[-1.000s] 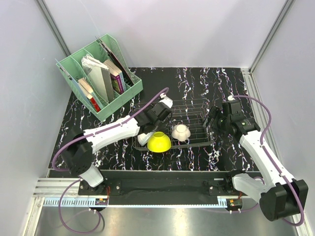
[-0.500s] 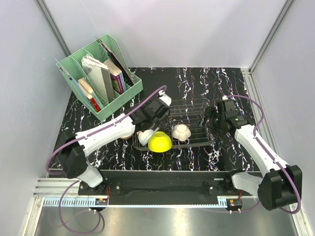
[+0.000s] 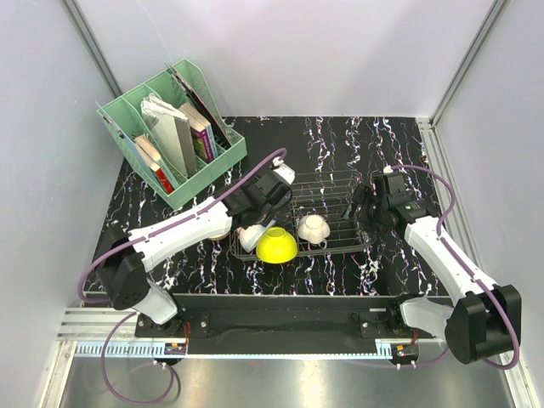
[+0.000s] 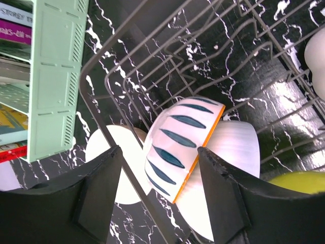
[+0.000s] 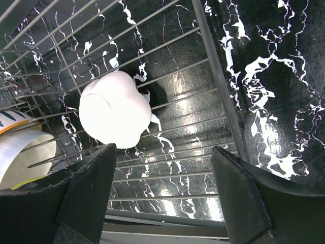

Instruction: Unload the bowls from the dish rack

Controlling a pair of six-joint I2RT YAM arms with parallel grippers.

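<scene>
Black marbled tabletop [image 3: 340,136], dish rack [image 3: 327,212] mid-table. Left gripper [image 4: 158,152] jaws parted, straddling the striped bowl [image 4: 183,137] propped on edge at the rack's left end (not gripped yet). Best: descend straight, clear of wires, pinch the rim. Right gripper [image 5: 163,148] wide, empty, to the right of the upturned white bowl [image 5: 114,114].

The left arm [image 3: 183,234] reaches forward and to the right from its base, its forearm lying low and nearly level. The left tool [image 3: 252,223] points downward, and in the wrist view its two dark fingers [image 4: 96,193] stand apart with a clear gap between them. The right arm [image 3: 446,255] stretches forward and angles inward to the left. The right tool [image 3: 361,212] also faces down, its jaws spread wide and gripping nothing.
</scene>
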